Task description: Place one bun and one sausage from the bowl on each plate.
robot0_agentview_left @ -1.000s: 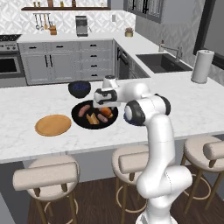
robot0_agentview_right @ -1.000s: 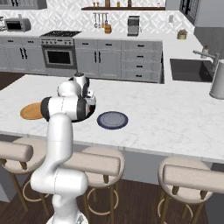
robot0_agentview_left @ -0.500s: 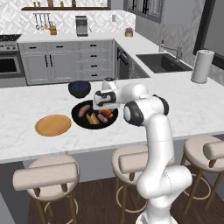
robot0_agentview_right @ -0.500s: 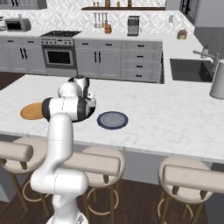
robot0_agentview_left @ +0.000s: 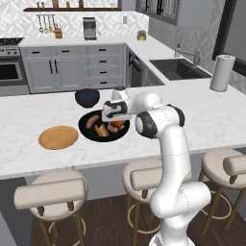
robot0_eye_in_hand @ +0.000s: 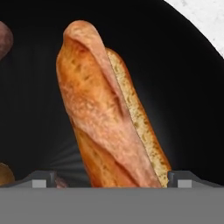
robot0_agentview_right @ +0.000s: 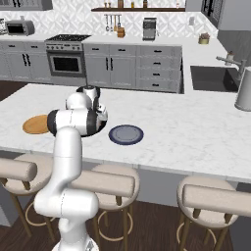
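We have the gripper (robot0_agentview_left: pixel 114 121) low over the black bowl (robot0_agentview_left: pixel 86 131) on the counter (robot0_agentview_left: pixel 192 110), jaws spread wide and holding nothing, and in the hand view an orange-brown bun (robot0_eye_in_hand: pixel 111 113) lies straight ahead between the two fingertips (robot0_eye_in_hand: pixel 41 180), resting on the bowl's floor. It runs along our line of sight, slightly tilted, so the jaws stand on either long side of it, which is what we want. To do this grasp well, we should probably come down until the tips reach past the bun's widest part, keep it centred between them, and close across its narrow width rather than its length. A sausage (robot0_agentview_left: pixel 92 120) lies near in the bowl, with another piece at the hand view's left edge, so we would keep the tips clear of those neighbours. The crust looks firm but the roll is likely soft, so a gentle squeeze seems wise. Both plates wait bare: the wooden plate (robot0_agentview_left: pixel 58 137) just left of the bowl, the blue-grey plate (robot0_agentview_right: pixel 126 134) on its other side.
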Robot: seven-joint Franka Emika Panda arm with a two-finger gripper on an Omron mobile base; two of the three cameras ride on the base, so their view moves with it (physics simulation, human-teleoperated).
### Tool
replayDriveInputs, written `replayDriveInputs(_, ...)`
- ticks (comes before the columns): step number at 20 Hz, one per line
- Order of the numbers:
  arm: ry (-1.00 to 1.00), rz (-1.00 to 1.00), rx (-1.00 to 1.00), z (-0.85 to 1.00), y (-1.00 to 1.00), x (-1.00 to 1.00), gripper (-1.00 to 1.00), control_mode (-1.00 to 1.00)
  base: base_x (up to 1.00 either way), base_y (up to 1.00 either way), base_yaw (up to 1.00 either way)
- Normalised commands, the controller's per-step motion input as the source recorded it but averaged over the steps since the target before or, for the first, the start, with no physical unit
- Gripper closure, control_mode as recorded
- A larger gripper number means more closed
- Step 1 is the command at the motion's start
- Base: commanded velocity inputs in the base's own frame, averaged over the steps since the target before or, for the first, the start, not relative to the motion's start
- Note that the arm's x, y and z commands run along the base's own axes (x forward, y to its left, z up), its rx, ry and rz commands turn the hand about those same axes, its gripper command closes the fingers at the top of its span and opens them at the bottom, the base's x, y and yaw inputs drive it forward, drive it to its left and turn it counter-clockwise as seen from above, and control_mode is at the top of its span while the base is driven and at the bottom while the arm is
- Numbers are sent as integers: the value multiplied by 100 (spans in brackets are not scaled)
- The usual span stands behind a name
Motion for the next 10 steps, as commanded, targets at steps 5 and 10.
replayDriveInputs(5, 0, 0, 0, 0, 0, 0, -100, -100, 0, 0, 0)
replayDriveInputs(10, 0, 0, 0, 0, 0, 0, 100, -100, 0, 0, 0)
